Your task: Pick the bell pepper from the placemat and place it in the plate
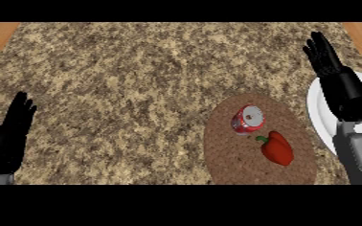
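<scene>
Reaching for the bell pepper (277,148) is best done by the right hand (332,72), fingers open above the plate (318,112); it lies on the placemat (233,163), beside a can (247,119) to be avoided; left hand (16,129) rests open.

It was a kitchen. A speckled brown granite counter (127,86) filled the view. On it lay a round woven placemat (233,163) carrying a red bell pepper (278,148) and, just beside the pepper, an upright red can (247,119). A white plate (320,115) sat right of the placemat.
</scene>
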Controlling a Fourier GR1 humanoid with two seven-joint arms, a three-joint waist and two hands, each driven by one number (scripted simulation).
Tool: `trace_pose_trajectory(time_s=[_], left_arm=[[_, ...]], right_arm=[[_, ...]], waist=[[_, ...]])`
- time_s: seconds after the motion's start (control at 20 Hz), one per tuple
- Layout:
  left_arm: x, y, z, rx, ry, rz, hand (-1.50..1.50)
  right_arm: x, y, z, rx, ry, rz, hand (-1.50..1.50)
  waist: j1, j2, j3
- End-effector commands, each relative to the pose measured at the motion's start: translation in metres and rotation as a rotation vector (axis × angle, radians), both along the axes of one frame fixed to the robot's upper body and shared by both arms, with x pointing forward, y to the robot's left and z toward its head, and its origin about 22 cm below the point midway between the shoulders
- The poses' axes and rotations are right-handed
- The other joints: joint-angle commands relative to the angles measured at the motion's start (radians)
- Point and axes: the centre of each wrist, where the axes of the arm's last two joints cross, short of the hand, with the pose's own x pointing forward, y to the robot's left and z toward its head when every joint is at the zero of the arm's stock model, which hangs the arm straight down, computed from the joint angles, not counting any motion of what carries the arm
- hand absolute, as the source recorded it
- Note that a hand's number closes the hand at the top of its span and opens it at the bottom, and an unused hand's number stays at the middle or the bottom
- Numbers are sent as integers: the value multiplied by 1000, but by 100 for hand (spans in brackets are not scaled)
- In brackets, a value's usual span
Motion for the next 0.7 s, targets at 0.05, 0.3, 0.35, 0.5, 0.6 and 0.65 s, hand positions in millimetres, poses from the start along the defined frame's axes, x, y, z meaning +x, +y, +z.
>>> trace_pose_trajectory(time_s=[0.05,0.3,0.35,0.5,0.6,0.65], left_arm=[[6,-25,-12,13,1,-87,0],[13,-39,-8,16,-3,-219,0],[18,-39,-5,8,-7,-238,0],[21,-41,-12,-5,-24,-286,0],[34,-66,-16,-13,-28,-293,0],[34,-53,-24,-13,-18,-299,0]], right_arm=[[-5,49,-19,30,129,184,150],[2,63,51,-552,-82,313,150],[-10,88,28,-443,-151,249,150],[-66,134,-42,-27,-41,183,-150],[-92,130,-65,-70,-108,230,-150],[-100,128,-82,-92,-110,223,-150]], waist=[[-14,-32,-7],[-29,-81,-41],[-52,-49,-14],[-36,-35,-7],[-39,-34,-6],[-33,-32,-7]])
